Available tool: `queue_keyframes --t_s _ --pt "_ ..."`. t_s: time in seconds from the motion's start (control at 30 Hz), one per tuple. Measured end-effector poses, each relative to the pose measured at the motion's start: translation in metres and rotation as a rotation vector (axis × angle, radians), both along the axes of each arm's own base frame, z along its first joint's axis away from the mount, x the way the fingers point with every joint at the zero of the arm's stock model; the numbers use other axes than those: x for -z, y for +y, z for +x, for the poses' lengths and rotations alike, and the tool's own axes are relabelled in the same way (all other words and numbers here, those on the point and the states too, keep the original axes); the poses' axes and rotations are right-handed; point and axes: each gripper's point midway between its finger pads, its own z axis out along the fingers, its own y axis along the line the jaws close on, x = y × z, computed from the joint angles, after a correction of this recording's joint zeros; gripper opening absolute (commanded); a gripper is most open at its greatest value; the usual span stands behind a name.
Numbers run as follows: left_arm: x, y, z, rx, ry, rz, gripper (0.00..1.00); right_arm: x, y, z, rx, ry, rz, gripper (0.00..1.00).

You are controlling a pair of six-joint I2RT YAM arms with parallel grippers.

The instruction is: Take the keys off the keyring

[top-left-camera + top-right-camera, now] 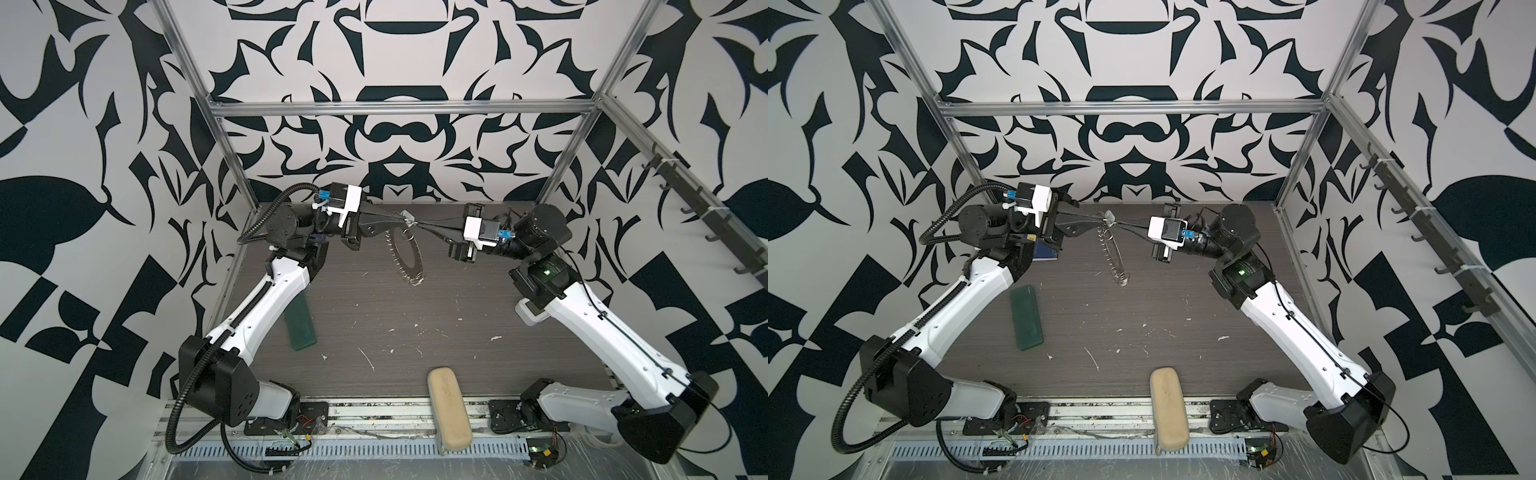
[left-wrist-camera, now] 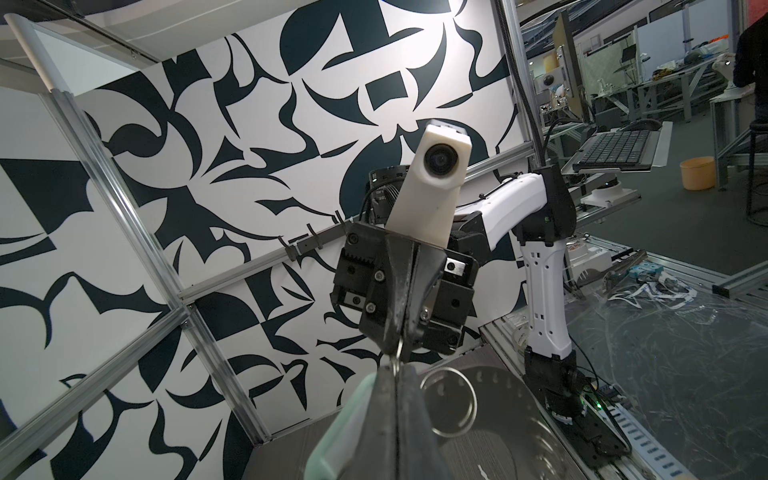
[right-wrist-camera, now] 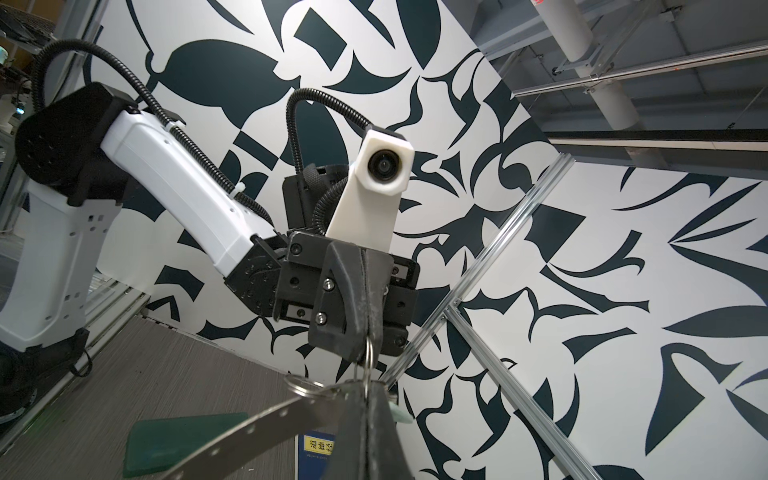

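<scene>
Both arms meet nose to nose at 12 o'clock over the dark wood-grain table [image 1: 457, 299]. Our left gripper [image 1: 400, 217] and right gripper [image 1: 420, 224] each have their jaws squeezed fully shut, and both look to be pinching the same small wire loop [image 3: 368, 356] that bridges the tips.

The keys, that little pale oval plastic tag [image 1: 406, 214], sit right at the junction. We can't tell which side really has them.

The keyring, a big thin silver toothed hoop [image 3: 257, 428], dangles from there toward 6 o'clock. We can't tell if its low end touches the table.

We reckon the hoop is stiff, slick, light and swingy, and the tag weighs nothing. We'd grab the tag's flat faces and the loop beside it, never the teeth.
</scene>
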Motion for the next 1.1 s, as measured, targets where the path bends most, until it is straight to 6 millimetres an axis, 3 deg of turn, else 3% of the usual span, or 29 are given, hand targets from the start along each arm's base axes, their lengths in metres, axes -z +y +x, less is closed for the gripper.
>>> queue_keyframes --t_s 0.73,1.1 --pt "-0.007 0.007 0.006 -0.120 -0.144 -0.094 0.00 -0.008 0.014 0.016 -0.121 0.145 0.105 0.00" --pt "-0.013 0.006 0.001 -0.298 -0.318 0.025 0.00 -0.016 0.018 0.013 -0.176 0.166 0.054 0.00"
